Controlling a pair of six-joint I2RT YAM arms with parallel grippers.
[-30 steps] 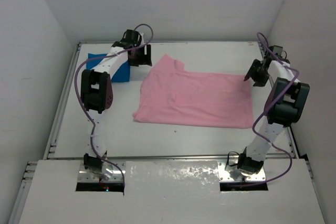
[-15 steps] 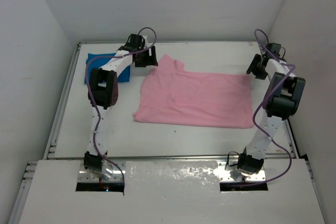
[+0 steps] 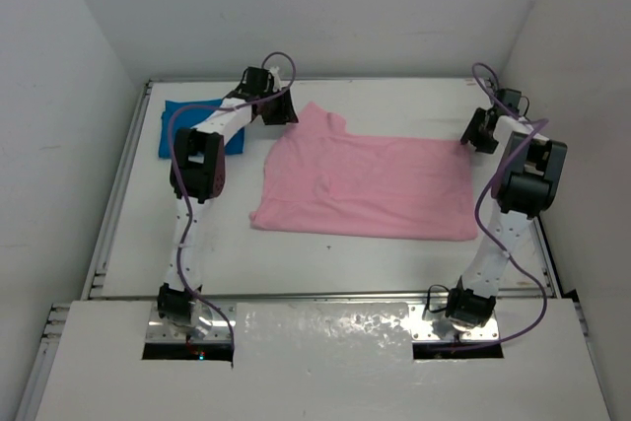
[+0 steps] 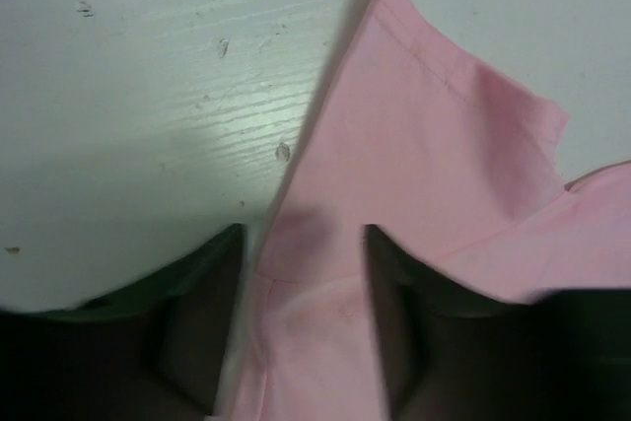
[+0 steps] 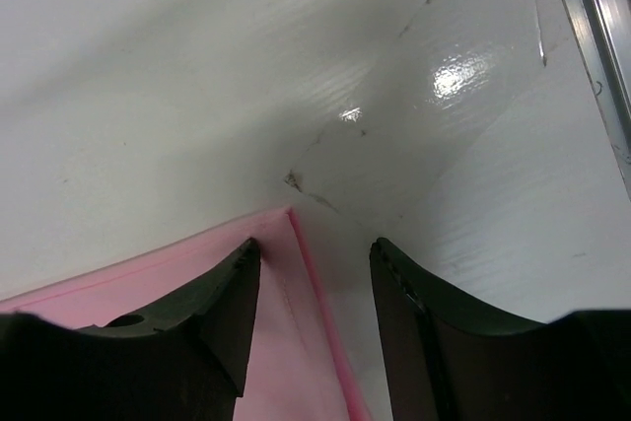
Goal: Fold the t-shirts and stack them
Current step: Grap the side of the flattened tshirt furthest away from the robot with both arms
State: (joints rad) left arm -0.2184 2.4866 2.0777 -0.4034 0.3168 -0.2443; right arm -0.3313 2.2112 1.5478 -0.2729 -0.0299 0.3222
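- Top external view shows the light pink t-shirt (image 3: 365, 184) spread flat in the middle of the bench (image 3: 325, 263). The folded blue t-shirt (image 3: 192, 113) sits at the far left corner, partly hidden behind the left arm (image 3: 212, 135).
- Its long axis runs left to right across the bench. A sleeve (image 3: 325, 117) pokes out at the far left, so the straight right edge is probably the hem.
- Left gripper (image 4: 301, 244) has its fingers apart and straddles the sleeve's edge, with cloth between them but not pinched.
- Right gripper (image 5: 314, 253) is also spread, with one finger on either side of the shirt's far right corner (image 5: 288, 212).
- Cloth looks thin, light and limp. It will likely sag and crease rather than hold its shape, and a single layer could slip out of a shallow pinch.
- Best holds, I judge, are these two far corners, taken on the stitched seams, so the far edge can be carried evenly toward the near edge.
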